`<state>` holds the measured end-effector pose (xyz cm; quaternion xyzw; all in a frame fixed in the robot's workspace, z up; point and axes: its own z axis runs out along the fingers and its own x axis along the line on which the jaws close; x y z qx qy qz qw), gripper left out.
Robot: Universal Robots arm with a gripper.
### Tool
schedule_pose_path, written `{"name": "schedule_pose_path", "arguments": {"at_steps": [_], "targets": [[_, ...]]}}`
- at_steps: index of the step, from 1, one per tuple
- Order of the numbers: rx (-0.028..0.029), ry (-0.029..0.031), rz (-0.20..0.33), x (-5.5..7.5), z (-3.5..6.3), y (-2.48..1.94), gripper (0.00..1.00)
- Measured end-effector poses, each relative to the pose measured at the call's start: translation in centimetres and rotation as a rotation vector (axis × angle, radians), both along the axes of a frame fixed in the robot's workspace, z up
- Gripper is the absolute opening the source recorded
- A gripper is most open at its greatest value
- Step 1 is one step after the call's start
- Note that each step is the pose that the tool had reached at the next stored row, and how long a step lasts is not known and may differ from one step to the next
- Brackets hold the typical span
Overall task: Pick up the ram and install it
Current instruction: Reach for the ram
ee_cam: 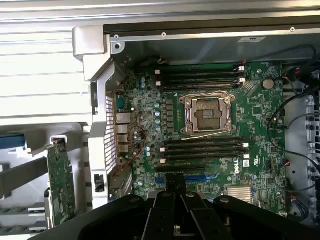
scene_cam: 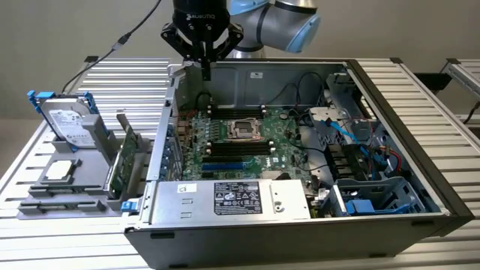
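Observation:
My gripper [scene_cam: 206, 74] hangs shut over the back left corner of the open computer case [scene_cam: 420, 169], in front of its rear wall. In the wrist view the black fingers [ee_cam: 171, 186] are pressed together with nothing between them, above the green motherboard [ee_cam: 260, 115]. Black memory slots [ee_cam: 200, 79] run on one side of the processor socket [ee_cam: 207, 114], and more slots [ee_cam: 205, 149] lie on the other side. The ram is out of view or hidden; I cannot pick it out on the board or on the fixture.
A grey fixture [scene_cam: 45, 205] stands at the exterior view's left of the case, holding a silver hard drive with blue rails [scene_cam: 67, 121] and a green expansion card [scene_cam: 123, 163]. The power supply [scene_cam: 232, 198] fills the case's front. Cables and a drive cage [scene_cam: 375, 197] crowd its right side.

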<state>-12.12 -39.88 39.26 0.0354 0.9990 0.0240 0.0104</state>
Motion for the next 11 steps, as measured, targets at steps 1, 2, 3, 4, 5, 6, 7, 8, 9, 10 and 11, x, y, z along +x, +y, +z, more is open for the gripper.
{"name": "schedule_pose_path", "arguments": {"at_steps": [1, 2, 3, 4, 5, 6, 7, 8, 9, 10, 11], "targets": [[0.0, 0.0, 0.0, 0.0, 0.0, 0.0, 0.11], [0.0, 0.0, 0.0, 0.0, 0.0, 0.0, 0.11], [0.0, 0.0005, 0.0, 0.0, 0.0, 0.0, 0.11], [-0.0002, 0.0095, 0.0, -0.1, -0.01, 0.0, 0.11], [-0.0001, 0.0194, 0.0, -0.3, -0.04, 0.0, 0.11], [-0.0001, 0.0268, 0.0, -0.6, -0.07, -0.01, 0.11], [-0.0002, 0.0337, 0.0, -0.9, -0.11, -0.03, 0.11], [0.0, 0.0406, 0.0, -1.2, -0.17, -0.03, 0.11], [0.0, 0.0485, 0.0, -1.5, -0.21, -0.04, 0.11], [0.0, 0.0546, 0.0, -1.8, -0.26, -0.07, 0.11], [0.0, 0.0574, 0.0, -2.2, -0.33, -0.1, 0.11]]}}
